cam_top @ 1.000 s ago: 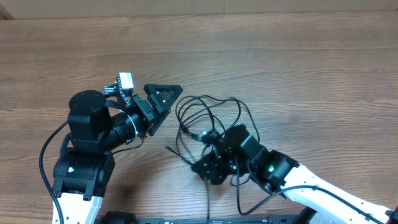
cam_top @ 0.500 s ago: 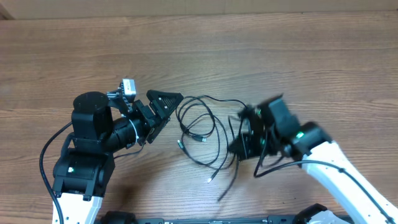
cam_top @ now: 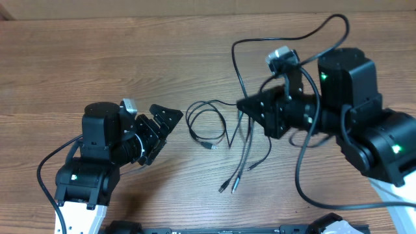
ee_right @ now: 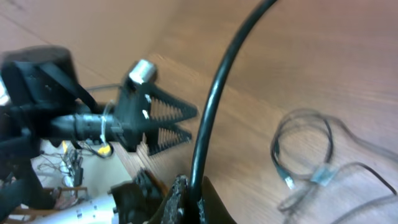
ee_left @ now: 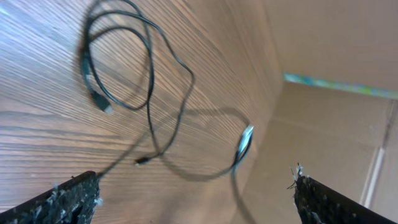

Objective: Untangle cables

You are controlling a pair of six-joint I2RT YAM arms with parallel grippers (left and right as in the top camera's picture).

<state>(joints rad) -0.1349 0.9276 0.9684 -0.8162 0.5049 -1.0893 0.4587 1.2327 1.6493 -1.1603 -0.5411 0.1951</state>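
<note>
Since half a second ago, swung the right gripper [cam_top: 244,104] up toward right-centre of the frame, drawing the cables [cam_top: 208,121] out across the middle, loose plugs trailing to lower centre. Looks clamped on a strand or two, fingers [ee_right: 179,194] pressed together at the bottom edge of its wrist view, though hard to confirm the pinch itself. Kept the left gripper [cam_top: 172,116] at left-centre, just beside the remaining loop, fingers [ee_left: 74,194] spread wide, holding nothing. Could cinch that loop into a knot by pulling on without pinning it. Could also lose the thin strand from the grip. Must mind the thick black cord [ee_right: 214,93] hanging across the right wrist view, close enough to snag lifted strands. Plain wooden table [cam_top: 97,58] underneath.
</note>
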